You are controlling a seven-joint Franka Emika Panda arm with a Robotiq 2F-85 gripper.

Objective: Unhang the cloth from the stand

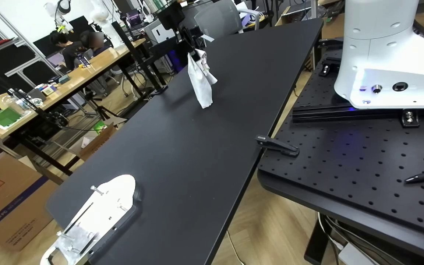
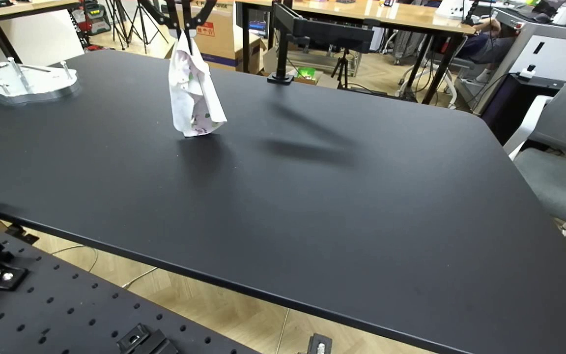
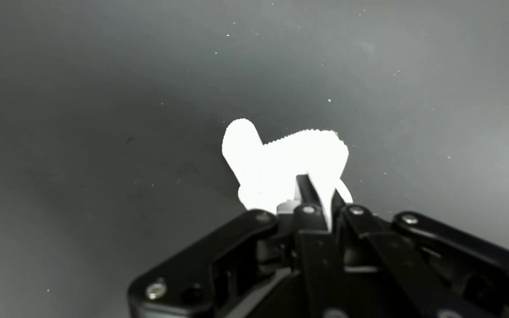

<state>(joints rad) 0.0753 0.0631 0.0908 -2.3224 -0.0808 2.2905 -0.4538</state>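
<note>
The cloth is white with some faint floral print on its folds. It hangs limp from my gripper over the black table, and shows in both exterior views (image 1: 200, 82) (image 2: 195, 101). My gripper's fingers (image 1: 194, 53) are shut on its top; they also show in an exterior view (image 2: 186, 42). In the wrist view the fingertips (image 3: 320, 190) are close together with the cloth (image 3: 281, 163) between and below them, overexposed to plain white. I cannot tell whether its lower edge touches the table. No stand is seen bearing the cloth.
A black post (image 2: 279, 54) with a horizontal bar is clamped at the black table's (image 2: 337, 206) edge. A white rigid board with upright pins (image 1: 101, 209) lies at one end, also seen in an exterior view (image 2: 22, 81). A perforated black platform (image 1: 344, 158) adjoins the table.
</note>
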